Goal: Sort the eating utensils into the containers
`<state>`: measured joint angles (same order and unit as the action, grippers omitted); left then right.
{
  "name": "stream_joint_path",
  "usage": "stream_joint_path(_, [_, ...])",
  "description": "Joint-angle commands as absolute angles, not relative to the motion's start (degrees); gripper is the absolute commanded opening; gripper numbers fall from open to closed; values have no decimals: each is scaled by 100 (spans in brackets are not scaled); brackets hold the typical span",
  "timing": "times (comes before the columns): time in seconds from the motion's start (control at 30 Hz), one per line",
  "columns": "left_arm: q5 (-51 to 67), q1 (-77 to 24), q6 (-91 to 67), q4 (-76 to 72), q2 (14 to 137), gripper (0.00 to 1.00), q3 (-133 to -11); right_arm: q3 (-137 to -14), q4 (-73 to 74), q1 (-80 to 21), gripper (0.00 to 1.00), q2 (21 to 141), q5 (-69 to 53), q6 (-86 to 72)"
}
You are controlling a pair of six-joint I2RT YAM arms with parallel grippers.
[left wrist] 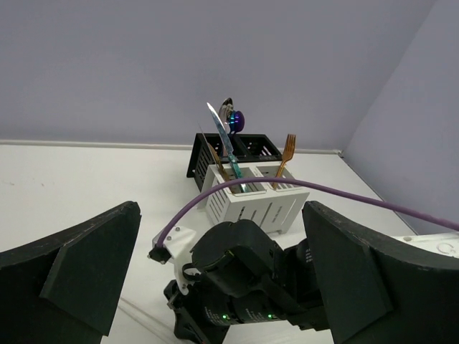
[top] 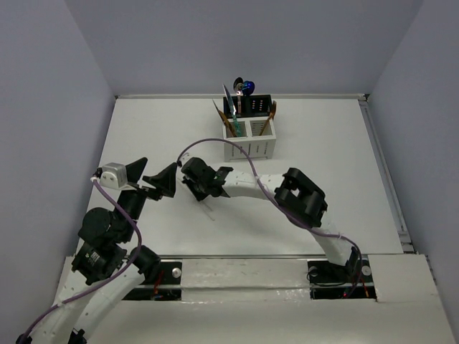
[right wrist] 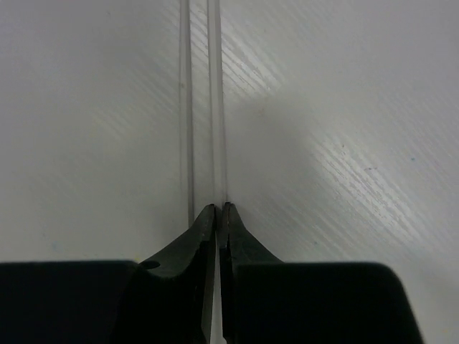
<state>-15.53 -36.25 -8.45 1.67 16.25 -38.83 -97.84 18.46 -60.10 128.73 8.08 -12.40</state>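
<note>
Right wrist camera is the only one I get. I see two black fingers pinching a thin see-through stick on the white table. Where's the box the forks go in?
Observer: The caddy stands farther back on the table, beyond the right gripper and its clear stick, a little to the right.
Operator: Is anything in it?
Observer: Yes, an orange fork stands in one of the white compartments.
Operator: What's the other arm doing?
Observer: The left gripper hangs open just left of yours, with nothing between its fingers.
</note>
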Motion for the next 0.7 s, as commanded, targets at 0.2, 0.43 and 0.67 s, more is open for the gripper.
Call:
stream_joint_path(0.2, [-1564,-3595,-870,-53,1556,99,-3814,-9378,2276,-5977,7,12507,1644,-1169])
stream_joint_path(0.43, [-1538,-3595,-870,-53,1573,99,-3814,-9535,2469,-5810,31,12533,1223,-1055])
stream_joint_path(0.67, [-1538,-3595,-870,-53,1591,99,-3814,-10406,2944,-5696,32,13122,809,-888])
